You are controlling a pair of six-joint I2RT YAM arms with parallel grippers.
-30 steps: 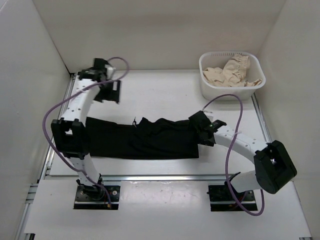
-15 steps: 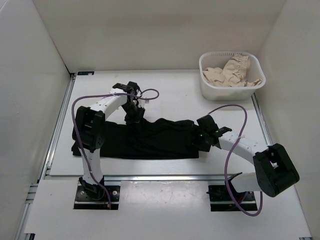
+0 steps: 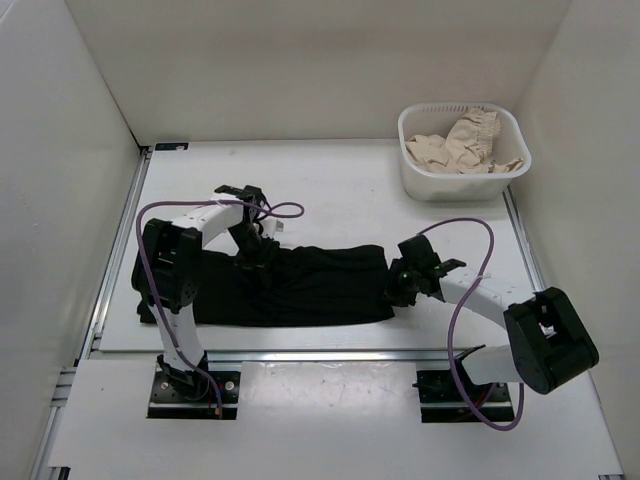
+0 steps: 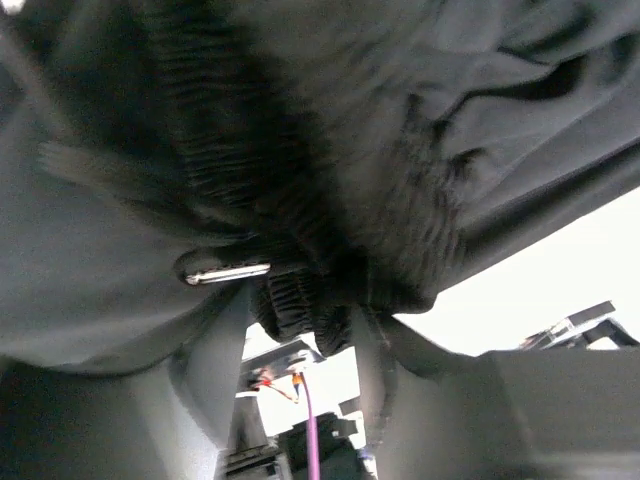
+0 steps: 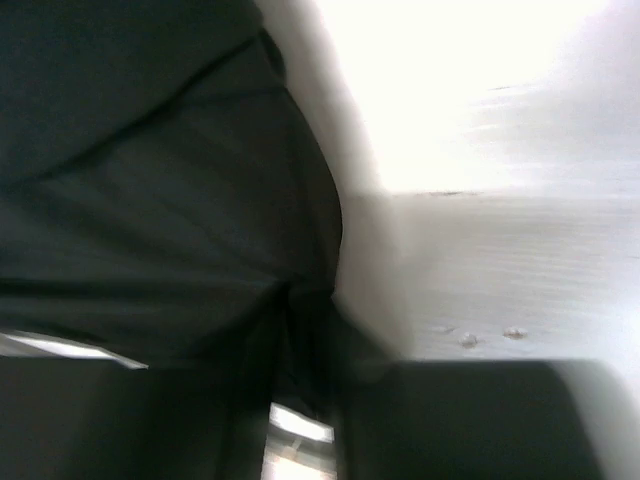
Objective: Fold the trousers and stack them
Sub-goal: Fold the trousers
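The black trousers [image 3: 300, 285] lie stretched left to right across the near half of the white table [image 3: 340, 190]. My left gripper [image 3: 253, 250] sits on their far edge, left of the middle. In the left wrist view it [image 4: 305, 300] is about half open around a bunch of ribbed black fabric [image 4: 300, 200]. My right gripper [image 3: 402, 280] is at the trousers' right end. In the right wrist view it [image 5: 300, 320] is shut on the black cloth [image 5: 150, 200], which runs down between the jaws. The left arm hides part of the trousers' left end.
A white basket [image 3: 412, 168] holding a beige ruffled garment [image 3: 465, 140] stands at the back right corner. White walls enclose the table on three sides. A metal rail [image 3: 300, 355] runs along the near edge, and purple cables loop over both arms.
My left arm swung from the back left corner down onto the trousers' far edge. The raised bump there has been drawn nearer and flatter. My right gripper shifted slightly nearer.
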